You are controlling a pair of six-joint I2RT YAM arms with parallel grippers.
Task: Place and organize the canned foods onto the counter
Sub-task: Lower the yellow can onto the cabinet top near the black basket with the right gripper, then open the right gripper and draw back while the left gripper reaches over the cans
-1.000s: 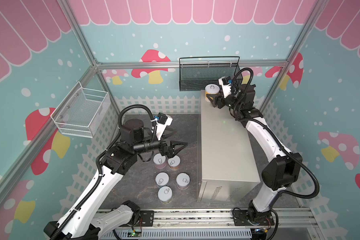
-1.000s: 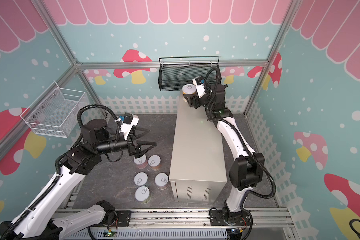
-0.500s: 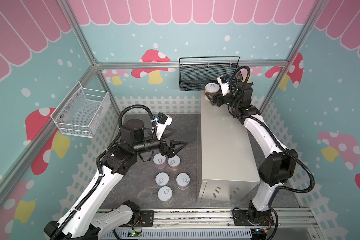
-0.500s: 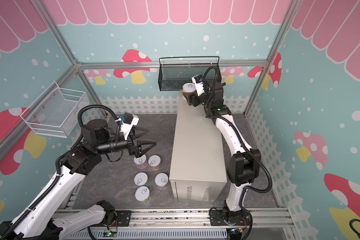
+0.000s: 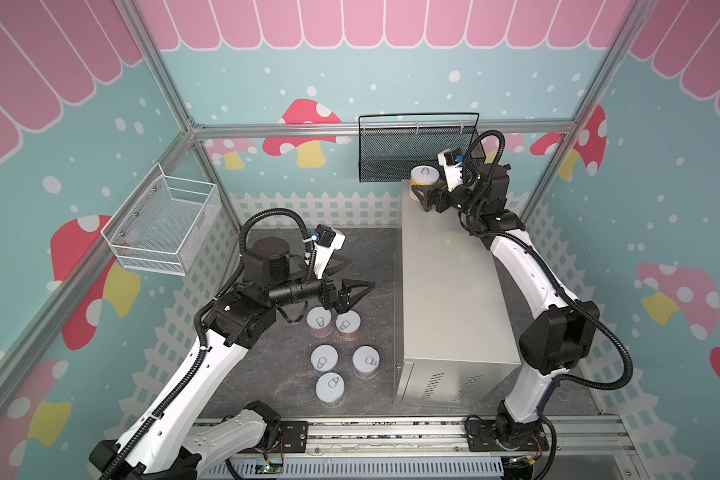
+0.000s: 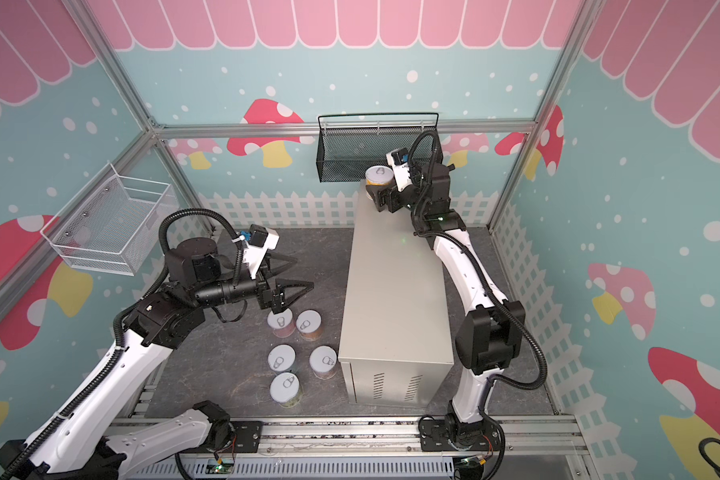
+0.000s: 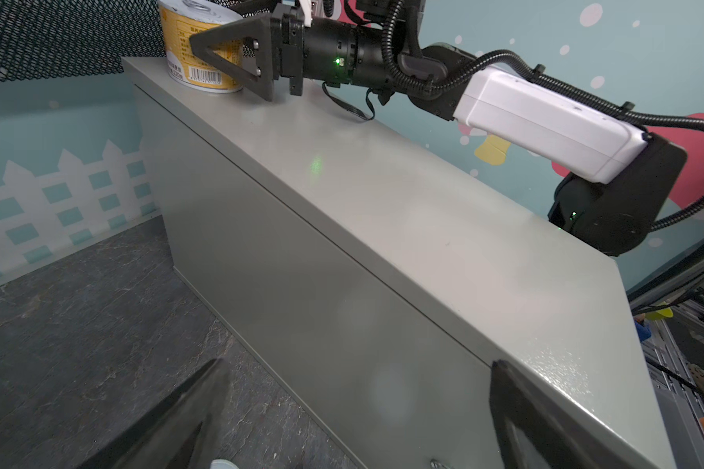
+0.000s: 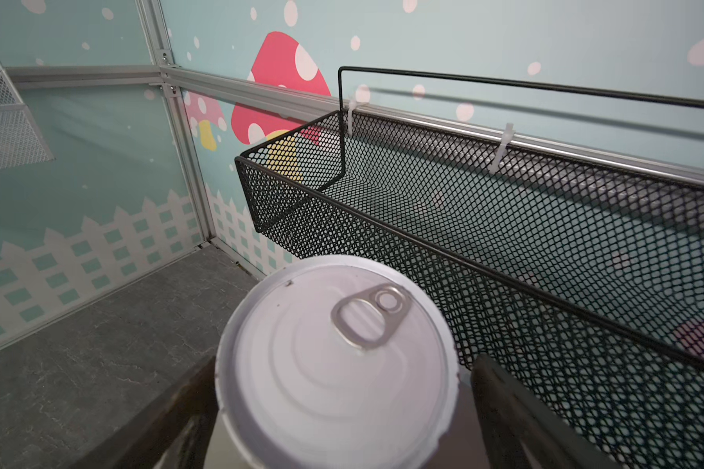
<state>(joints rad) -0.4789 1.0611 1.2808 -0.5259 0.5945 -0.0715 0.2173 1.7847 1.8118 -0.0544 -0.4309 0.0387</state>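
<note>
Your right hand (image 5: 421, 192) reaches over the far end of the counter (image 5: 449, 291) with its two black fingers (image 8: 504, 406) set either side of the yellow can (image 5: 424, 178). In the right wrist view a slim gap shows between the can's lid and one finger, so the hand stands open around the can and grips nothing. The yellow can stands upright on the counter's top at its far left corner, pull-tab up. It is just in front of the black mesh basket (image 5: 391, 153) hung on the back wall, and the left wrist view shows its base flat on the beige-grey metal. Your left hand (image 5: 361, 273) is spread wide as well and holds nothing. It hangs over the dark stone-patterned floor (image 5: 375, 245) left of the counter, with its fingers pointing toward the counter's side. Five more cans stand upright on that floor beside the counter's near half. A pink-labelled can (image 5: 319, 322) and an orange-labelled can (image 5: 348, 325) sit side by side, touching or very nearly so, just on the near side of your left hand. Nearer still are a left middle can (image 5: 324, 358) and a right middle can (image 5: 366, 361), set apart from each other, the right one close to the counter's side. A green-labelled can (image 5: 329, 386) stands nearest of all. A white wire basket (image 5: 163, 224) hangs on the left wall, well apart from the cans.
</note>
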